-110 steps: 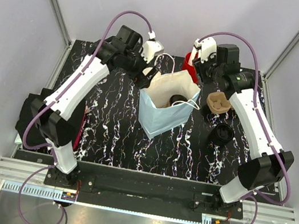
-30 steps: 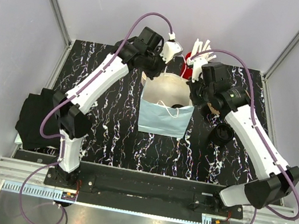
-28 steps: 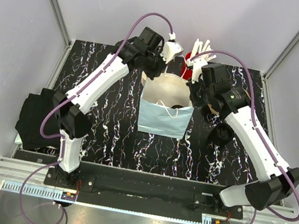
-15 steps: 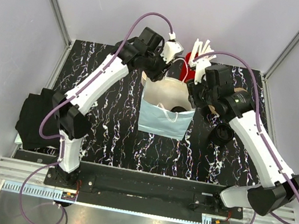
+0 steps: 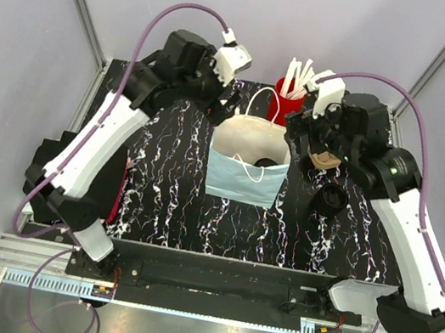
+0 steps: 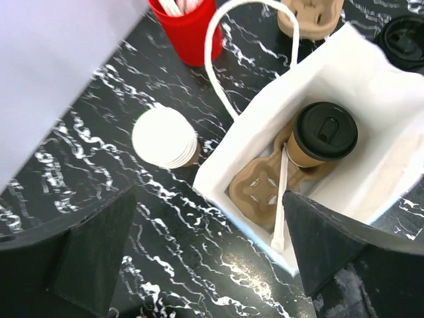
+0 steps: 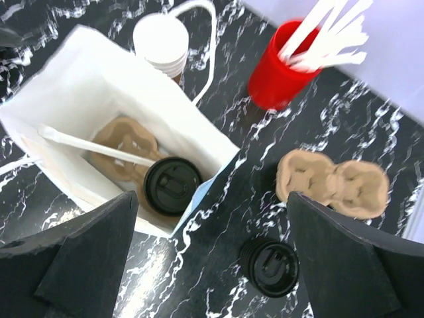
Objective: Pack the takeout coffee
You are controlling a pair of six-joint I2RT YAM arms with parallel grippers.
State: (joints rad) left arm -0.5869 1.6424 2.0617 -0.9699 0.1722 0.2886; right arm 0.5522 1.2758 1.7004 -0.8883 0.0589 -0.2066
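The takeout coffee [image 6: 324,132], a brown cup under a black lid [image 7: 172,185], stands inside the white and blue paper bag [image 5: 242,177]. It sits in a brown pulp carrier [image 6: 263,187] at the bag's bottom, and a white stick [image 6: 283,199] lies across that carrier. From above, the lid [image 5: 268,159] shows in the bag's right half. My left gripper [image 6: 212,265] hangs open above the bag's back left corner [image 5: 219,102]. My right gripper [image 7: 218,265] hangs open above the bag's right edge [image 5: 301,134]. Neither holds anything.
A stack of lidless cups [image 6: 164,138] stands behind the bag's left corner. A red cup of white sticks [image 5: 289,99] stands at the back. A second pulp carrier [image 7: 331,182] and a stack of black lids [image 7: 268,265] lie right of the bag. A black cloth [image 5: 48,179] lies far left.
The right gripper was partly shut at the bag's rim and has opened and let go. Both arms have lifted up.
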